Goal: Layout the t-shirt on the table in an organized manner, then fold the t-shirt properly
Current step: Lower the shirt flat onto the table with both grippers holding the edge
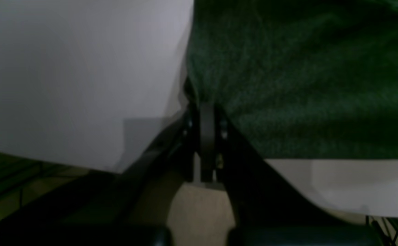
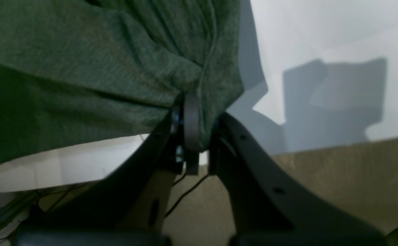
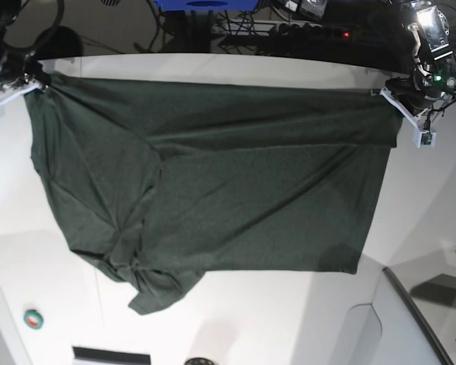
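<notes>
The t-shirt [image 3: 235,190] was stretched broadside across the far part of the white worktop [image 3: 425,228], its long axis running from one arm to the other. Its far edge was pulled into a taut line between the two arms, while the rest draped toward the near side. One near corner, on the base view's left, was bunched and twisted into a knot of folds, and the opposite side lay fairly flat with a straight edge.

The right jaws [image 2: 194,119] were clamped together on a pinch of green cloth at one far corner, seen on the base view's left. The left jaws [image 1: 207,119] were likewise closed on the other far corner, on that view's right, with the fabric spreading away above them in the wrist view.

From each grip the shirt lay inward and toward the near edge, so neither arm was closer to it. The crumpled corner probably sat nearer the right arm, and any smoothing pull would likely need to draw the cloth along that axis.
</notes>
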`<state>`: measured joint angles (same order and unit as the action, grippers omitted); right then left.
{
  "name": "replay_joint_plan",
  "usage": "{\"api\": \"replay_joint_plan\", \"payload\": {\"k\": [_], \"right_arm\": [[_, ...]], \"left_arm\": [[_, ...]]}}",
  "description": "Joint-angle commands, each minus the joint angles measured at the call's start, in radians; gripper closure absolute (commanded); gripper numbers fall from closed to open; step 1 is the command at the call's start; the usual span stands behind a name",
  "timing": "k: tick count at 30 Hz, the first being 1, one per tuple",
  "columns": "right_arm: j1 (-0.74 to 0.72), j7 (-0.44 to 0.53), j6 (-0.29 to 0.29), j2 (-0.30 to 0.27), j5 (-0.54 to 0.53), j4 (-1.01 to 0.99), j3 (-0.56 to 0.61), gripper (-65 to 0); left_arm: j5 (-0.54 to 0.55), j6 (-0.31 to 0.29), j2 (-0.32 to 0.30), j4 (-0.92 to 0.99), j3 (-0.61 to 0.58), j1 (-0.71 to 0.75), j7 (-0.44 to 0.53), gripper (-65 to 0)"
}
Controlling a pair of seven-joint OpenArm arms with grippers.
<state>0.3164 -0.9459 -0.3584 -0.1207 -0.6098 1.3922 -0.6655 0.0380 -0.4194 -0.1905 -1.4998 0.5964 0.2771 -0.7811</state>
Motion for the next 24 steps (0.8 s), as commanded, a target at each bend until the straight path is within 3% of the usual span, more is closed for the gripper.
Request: {"api": "replay_joint_plan", "payload": {"k": [1, 4, 24], "right_arm": [[0.003, 0.009, -0.004, -0.017, -0.012, 0.017, -0.004, 0.0], [0.013, 0.009, -0.004, -0.017, -0.014, 0.017, 0.000, 0.0], [0.031, 0.008, -0.004, -0.009, -0.015, 0.017, -0.007, 0.0]], "left_arm": [[0.003, 0.004, -0.016, -0.003, 0.006, -0.005, 0.033, 0.0], [-0.005, 0.004, -0.016, 0.024, 0.006, -0.003, 0.081, 0.0], [-0.005, 0.009, -0.030, 0.024, 0.006, 0.035, 0.084, 0.0]]}}
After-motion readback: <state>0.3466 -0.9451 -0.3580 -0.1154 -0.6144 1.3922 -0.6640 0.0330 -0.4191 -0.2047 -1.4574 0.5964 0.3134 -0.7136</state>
